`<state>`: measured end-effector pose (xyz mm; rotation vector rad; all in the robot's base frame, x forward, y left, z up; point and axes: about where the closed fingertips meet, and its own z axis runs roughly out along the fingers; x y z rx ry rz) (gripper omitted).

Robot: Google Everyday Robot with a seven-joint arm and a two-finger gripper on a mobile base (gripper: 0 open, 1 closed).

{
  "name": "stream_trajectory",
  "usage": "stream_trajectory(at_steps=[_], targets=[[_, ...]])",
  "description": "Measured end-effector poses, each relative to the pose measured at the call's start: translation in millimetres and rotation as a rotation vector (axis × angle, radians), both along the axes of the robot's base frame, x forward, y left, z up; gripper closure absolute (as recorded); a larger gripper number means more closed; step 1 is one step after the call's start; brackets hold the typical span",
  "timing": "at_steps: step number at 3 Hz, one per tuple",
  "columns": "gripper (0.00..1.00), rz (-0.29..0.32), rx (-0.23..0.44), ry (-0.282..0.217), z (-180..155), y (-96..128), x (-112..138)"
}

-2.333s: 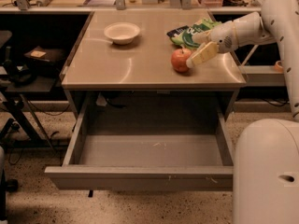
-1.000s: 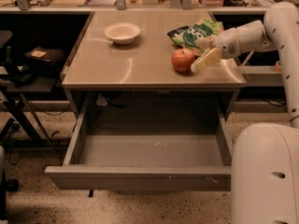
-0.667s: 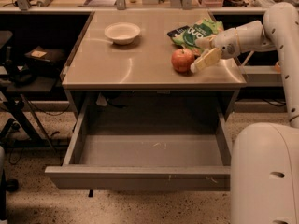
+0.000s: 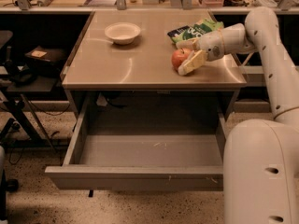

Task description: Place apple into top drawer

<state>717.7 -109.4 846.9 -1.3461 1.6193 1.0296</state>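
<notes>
The red-orange apple (image 4: 177, 58) rests on the tabletop near its right front edge. My gripper (image 4: 182, 58) reaches in from the right and straddles the apple. One finger (image 4: 192, 62) lies against the apple's near right side, and the other finger (image 4: 185, 44) sits just behind it. The fingers are spread and the apple still sits on the table. The top drawer (image 4: 135, 176) is pulled fully out below the tabletop, and its inside is bare.
A white bowl (image 4: 122, 32) stands at the back left of the table (image 4: 117, 69). A green snack bag (image 4: 196, 30) lies just behind the apple. My white arm and base (image 4: 259, 167) fill the right side. Dark equipment (image 4: 28, 64) stands to the left.
The gripper has moved left, from beside the apple to around it. The apple and the drawer have not moved.
</notes>
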Motion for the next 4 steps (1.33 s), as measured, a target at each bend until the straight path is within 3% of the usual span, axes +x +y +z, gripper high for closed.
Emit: stream_trajectory(at_steps=[1, 2, 4], targets=[[0.0, 0.002, 0.002, 0.0, -0.2, 1.0, 0.0], [0.19, 0.002, 0.002, 0.0, -0.2, 1.0, 0.0], [0.65, 0.002, 0.002, 0.0, -0.2, 1.1, 0.0]])
